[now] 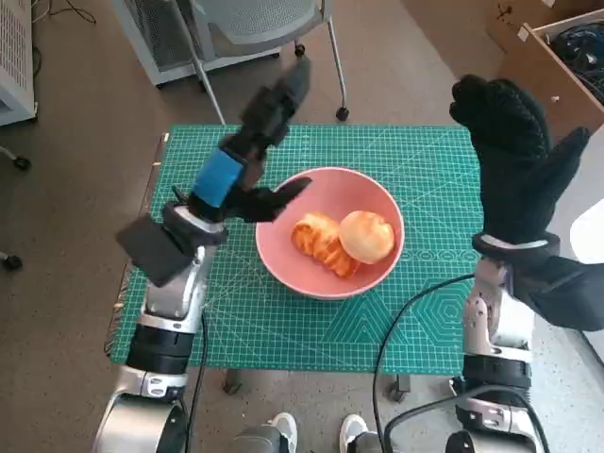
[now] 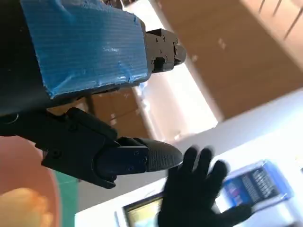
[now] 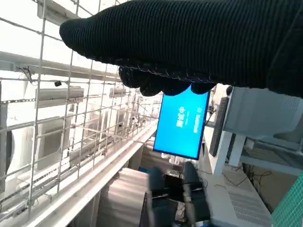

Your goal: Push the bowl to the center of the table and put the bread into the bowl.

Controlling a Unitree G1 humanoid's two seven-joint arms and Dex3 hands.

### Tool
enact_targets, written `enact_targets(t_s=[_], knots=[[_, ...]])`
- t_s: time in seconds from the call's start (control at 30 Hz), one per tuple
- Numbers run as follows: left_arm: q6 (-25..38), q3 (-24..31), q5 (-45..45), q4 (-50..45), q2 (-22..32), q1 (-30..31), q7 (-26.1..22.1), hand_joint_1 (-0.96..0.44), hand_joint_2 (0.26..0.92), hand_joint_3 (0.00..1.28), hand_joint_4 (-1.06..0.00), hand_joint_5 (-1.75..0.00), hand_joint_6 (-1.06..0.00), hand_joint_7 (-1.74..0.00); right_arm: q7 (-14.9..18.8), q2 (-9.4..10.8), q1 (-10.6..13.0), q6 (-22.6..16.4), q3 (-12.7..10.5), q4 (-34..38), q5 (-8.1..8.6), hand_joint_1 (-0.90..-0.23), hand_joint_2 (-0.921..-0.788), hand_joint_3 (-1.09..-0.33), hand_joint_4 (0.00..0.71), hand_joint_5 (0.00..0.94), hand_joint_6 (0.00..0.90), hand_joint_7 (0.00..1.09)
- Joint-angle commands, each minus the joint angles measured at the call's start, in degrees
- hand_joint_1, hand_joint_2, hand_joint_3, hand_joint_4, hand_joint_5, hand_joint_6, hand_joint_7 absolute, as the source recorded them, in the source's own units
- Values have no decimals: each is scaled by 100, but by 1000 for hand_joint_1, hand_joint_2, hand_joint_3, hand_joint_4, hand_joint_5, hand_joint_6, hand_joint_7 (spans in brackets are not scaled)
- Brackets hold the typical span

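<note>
A pink bowl (image 1: pixel 311 269) sits near the middle of the green cutting mat (image 1: pixel 425 311). Inside it lie a striped croissant-like bread (image 1: pixel 321 241) and a round golden bun (image 1: pixel 366 236). My left hand (image 1: pixel 250 146) is raised above the mat to the left of the bowl, fingers stretched out and holding nothing. My right hand (image 1: pixel 514 160) in its black glove is lifted high at the mat's right edge, fingers spread, empty. The left wrist view shows the taped left hand (image 2: pixel 85 56), a sliver of the bowl (image 2: pixel 19 189) and the gloved right hand (image 2: pixel 194 194).
An office chair (image 1: pixel 255 28) stands behind the table. A cardboard box (image 1: pixel 557 57) with cables sits at the far right. Cables (image 1: pixel 396 340) run down by my right forearm. A person's shoes (image 1: pixel 311 434) show under the near table edge.
</note>
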Motion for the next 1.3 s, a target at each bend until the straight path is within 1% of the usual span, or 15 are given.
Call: enact_targets(t_s=[0.03, 0.33, 0.53, 0.8, 1.07, 1.3], knots=[[194, 180, -235, -283, -116, 140, 102, -721, 921, 365, 1, 1, 1, -212, -44, -69, -13, 146, -1, -73, 23, -639, -921, -737, 249, 7, 33, 533], [317, 307, -412, -623, -278, 188, 225, -639, 921, 357, 1, 1, 1, -241, -59, -90, -120, 264, 9, -77, 7, -644, -921, -711, 245, 3, 37, 526], [243, 331, -425, -702, -344, 196, 235, -613, 921, 357, 1, 1, 1, -253, -42, -93, -169, 292, 34, -52, -3, -646, -921, -699, 246, 3, 39, 517], [142, 364, -428, -647, -381, 174, 195, -596, 921, 361, 1, 1, 1, -247, -60, -122, -227, 339, 66, -39, -76, -647, -921, -691, 248, 3, 46, 509], [117, 373, -382, -606, -332, 195, 181, -586, 921, 362, 1, 1, 1, -254, -134, -164, -207, 418, 118, -92, -176, -642, -921, -686, 249, 3, 58, 502], [205, 373, -383, -697, -286, 217, 171, -584, 921, 364, 1, 1, 1, -253, -200, -183, -154, 525, 178, -219, -215, -636, -921, -684, 253, 5, 68, 496]])
